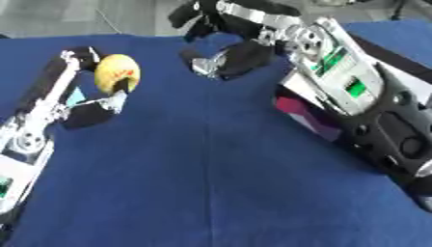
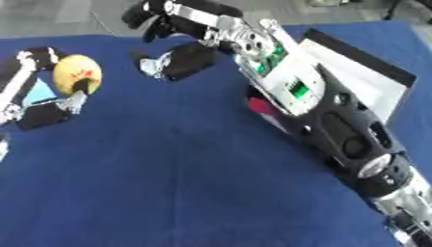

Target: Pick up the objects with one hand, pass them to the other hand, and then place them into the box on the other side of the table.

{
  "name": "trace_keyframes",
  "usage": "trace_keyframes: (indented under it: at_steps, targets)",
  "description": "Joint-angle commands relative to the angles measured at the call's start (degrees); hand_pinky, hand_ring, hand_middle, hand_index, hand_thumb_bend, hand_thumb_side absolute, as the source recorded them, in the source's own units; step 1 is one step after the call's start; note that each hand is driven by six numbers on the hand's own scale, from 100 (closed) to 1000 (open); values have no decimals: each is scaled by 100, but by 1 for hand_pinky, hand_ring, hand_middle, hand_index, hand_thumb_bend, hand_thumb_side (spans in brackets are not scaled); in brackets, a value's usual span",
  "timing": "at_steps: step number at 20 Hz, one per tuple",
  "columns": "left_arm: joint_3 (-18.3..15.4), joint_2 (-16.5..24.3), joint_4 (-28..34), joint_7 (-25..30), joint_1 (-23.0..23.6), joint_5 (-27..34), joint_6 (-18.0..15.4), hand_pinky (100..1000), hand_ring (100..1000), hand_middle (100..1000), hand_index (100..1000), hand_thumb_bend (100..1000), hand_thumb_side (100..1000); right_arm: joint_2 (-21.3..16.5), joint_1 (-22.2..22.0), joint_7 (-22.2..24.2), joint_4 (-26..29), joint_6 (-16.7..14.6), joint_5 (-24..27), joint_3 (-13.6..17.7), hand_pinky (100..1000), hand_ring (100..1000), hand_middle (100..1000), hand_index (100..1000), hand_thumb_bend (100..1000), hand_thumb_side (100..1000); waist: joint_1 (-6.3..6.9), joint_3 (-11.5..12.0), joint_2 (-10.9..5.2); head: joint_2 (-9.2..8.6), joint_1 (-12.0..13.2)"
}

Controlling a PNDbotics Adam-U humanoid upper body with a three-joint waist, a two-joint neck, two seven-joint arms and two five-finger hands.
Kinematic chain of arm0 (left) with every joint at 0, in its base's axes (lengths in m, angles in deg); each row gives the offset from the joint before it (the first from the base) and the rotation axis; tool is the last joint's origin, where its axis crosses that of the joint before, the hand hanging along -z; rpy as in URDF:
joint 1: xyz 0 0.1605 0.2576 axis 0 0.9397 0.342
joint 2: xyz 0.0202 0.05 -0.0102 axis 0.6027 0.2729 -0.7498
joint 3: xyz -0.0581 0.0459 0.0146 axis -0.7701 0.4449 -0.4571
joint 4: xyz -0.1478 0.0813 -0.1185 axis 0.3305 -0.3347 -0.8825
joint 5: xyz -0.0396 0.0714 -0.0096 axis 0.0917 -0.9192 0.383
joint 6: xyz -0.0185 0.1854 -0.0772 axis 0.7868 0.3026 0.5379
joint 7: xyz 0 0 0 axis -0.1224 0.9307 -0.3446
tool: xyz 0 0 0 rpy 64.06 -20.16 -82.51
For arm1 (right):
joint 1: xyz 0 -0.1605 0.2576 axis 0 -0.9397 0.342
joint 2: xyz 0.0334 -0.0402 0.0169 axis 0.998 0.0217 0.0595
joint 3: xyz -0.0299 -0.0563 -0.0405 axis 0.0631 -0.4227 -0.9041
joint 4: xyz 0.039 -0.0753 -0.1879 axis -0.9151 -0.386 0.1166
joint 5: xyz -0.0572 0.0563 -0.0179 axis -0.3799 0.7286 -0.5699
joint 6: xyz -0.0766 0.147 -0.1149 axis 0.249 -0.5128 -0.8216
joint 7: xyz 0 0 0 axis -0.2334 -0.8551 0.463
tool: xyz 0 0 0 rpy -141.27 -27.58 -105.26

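Left hand [image 1: 88, 91] is curled round a round yellow fruit-like object with red marks [image 1: 116, 72] — held at the table's left side, above the blue cloth-covered table [image 1: 211, 183]. Right hand [image 1: 223, 46] reaches in at top centre, fingers spread and relaxed, holding nothing, well apart from the fruit. White shallow box with dark rim [image 2: 363, 72] sits at the right — partly hidden behind the right arm.

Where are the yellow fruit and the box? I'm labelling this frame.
yellow fruit [image 1: 115, 72], left eye view, middle of its skin.
box [image 2: 358, 77], right eye view, its pale inner wall beside the right arm.
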Motion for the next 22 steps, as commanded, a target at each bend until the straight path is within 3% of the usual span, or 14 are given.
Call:
trace_keyframes:
  at_steps: [1,11,22]
  targets:
    - [-11,-27,63,-40,-138,10,-67,762,707,625,578,100,290,40,154,44,70,8,-52,-8,902,814,841,880,137,256,-62,12,-215,22,-22]
    - [95,-177,153,-72,-221,109,-376,765,709,626,582,100,298,186,232,269,31,124,-159,-105,902,818,844,888,148,265,-77,60,-201,36,-53]
    - [170,-301,235,-74,-326,44,-600,766,710,626,582,100,289,30,149,446,242,278,-109,-127,903,821,848,896,150,279,-86,84,-186,33,-76]
